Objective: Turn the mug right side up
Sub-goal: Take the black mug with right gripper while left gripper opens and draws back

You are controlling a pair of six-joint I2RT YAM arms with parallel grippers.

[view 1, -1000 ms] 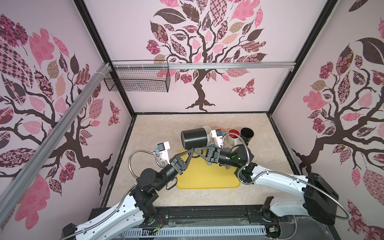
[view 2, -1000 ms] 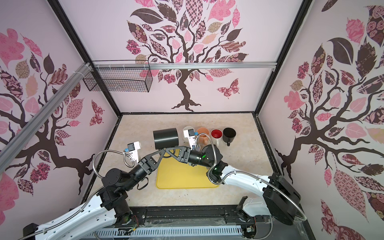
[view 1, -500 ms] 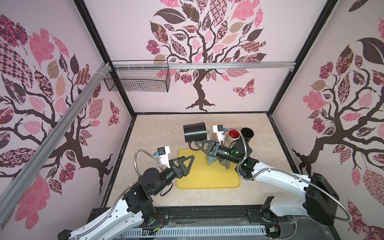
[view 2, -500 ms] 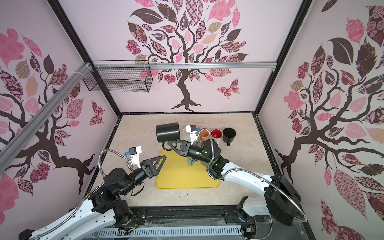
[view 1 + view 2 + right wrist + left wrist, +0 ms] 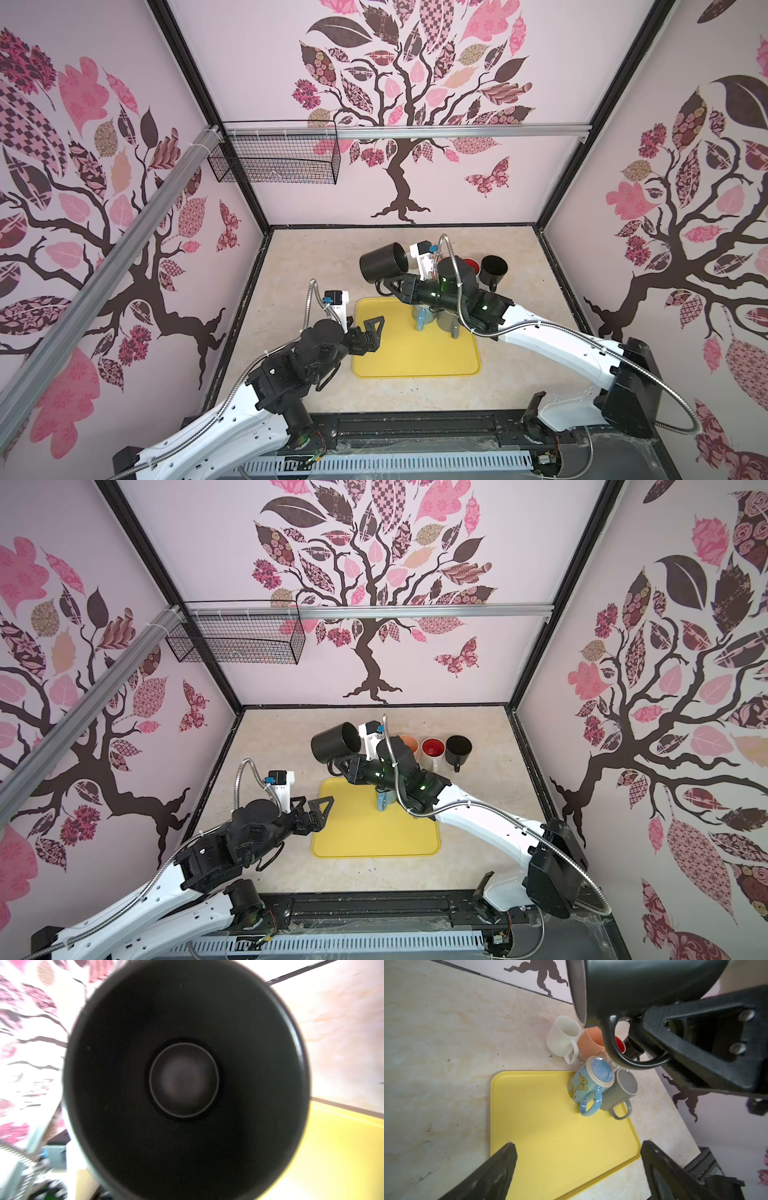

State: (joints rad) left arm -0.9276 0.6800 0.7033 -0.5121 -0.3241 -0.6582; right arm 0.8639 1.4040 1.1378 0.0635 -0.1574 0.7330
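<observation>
The right tool (image 5: 390, 286) is clamped on the handle of the black mug (image 5: 382, 264), held on its side in the air over the yellow tray's (image 5: 415, 361) far edge. On the tray a blue butterfly mug (image 5: 583, 1084) and a grey mug (image 5: 618, 1093) stand upside down, side by side. The left tool (image 5: 371, 334) hangs spread apart above the tray's left edge.

free: yellow tray (image 5: 415, 357) near half | blocked: blue mug (image 5: 579, 1084), grey mug (image 5: 614, 1093) far corner
</observation>
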